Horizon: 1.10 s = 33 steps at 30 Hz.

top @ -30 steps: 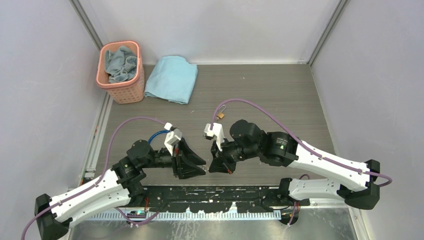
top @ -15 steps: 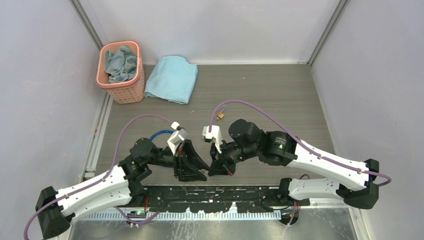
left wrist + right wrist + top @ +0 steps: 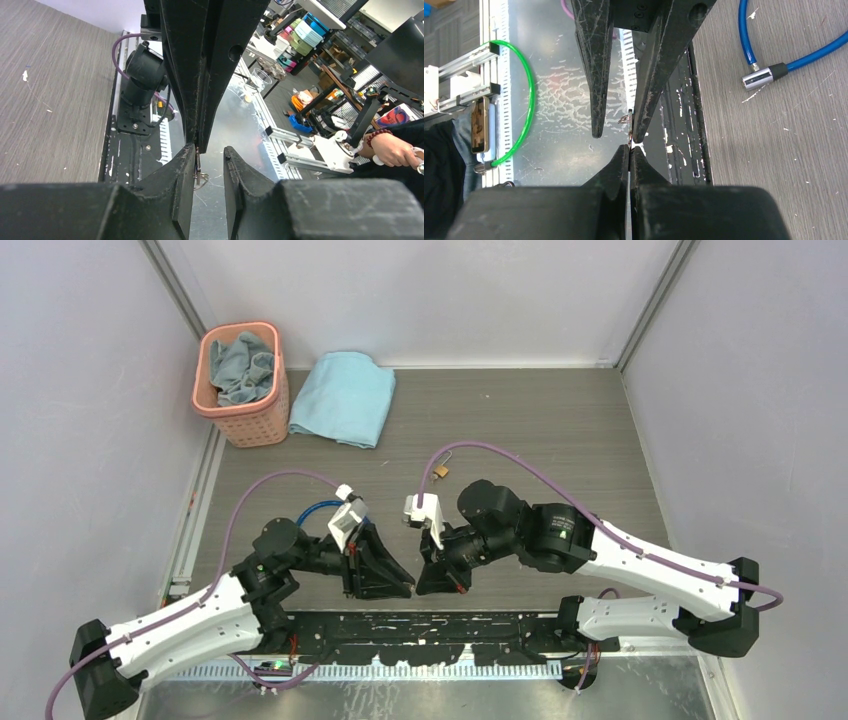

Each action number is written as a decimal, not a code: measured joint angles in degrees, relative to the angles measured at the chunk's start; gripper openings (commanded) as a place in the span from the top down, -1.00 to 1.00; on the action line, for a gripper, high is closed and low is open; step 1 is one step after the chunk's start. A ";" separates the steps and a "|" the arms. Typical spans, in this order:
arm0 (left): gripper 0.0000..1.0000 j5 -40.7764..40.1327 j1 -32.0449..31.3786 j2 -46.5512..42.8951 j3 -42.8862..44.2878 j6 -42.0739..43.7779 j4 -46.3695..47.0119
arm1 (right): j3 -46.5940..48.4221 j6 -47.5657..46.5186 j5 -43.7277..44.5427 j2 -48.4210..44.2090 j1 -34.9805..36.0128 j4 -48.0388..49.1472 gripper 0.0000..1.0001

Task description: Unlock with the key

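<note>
Near the front edge, two grippers are meeting tip to tip. The right gripper (image 3: 629, 150) is pinching, seemingly, the one key (image 3: 198, 165), which is sitting between the left gripper (image 3: 209, 149)'s parted jaws. Farther back, one blue cable (image 3: 774, 55) is lying left and one brass padlock (image 3: 441, 471) farther still.

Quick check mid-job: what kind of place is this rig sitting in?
Probably a robotics lab test cell: plain grey walls box in the table, and the left wrist view shows storage bins and aluminium framing beyond.

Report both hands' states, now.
Left hand: open, the key in the gap between its fingers, not clamped.
Right hand: closed, pinching the key at its tips.
</note>
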 measured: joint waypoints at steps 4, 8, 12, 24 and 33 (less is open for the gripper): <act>0.45 -0.68 0.00 -0.98 0.00 0.48 -1.44 | 0.00 0.00 0.35 -0.13 0.04 0.00 0.98; 0.47 -1.22 0.00 -1.60 0.00 1.29 -2.51 | 0.00 0.00 0.87 -0.39 0.07 -0.33 0.98; 0.50 -1.66 0.00 -1.81 0.00 1.88 -3.43 | 0.00 0.00 1.05 -0.39 0.04 -0.79 0.98; 0.69 -2.80 0.00 -1.95 0.02 3.52 -6.54 | 0.00 0.00 1.49 -0.42 0.04 -1.99 0.98; 1.00 -3.21 0.00 -1.95 0.02 4.68 -6.64 | 0.00 0.02 1.46 -0.42 0.04 -2.47 0.98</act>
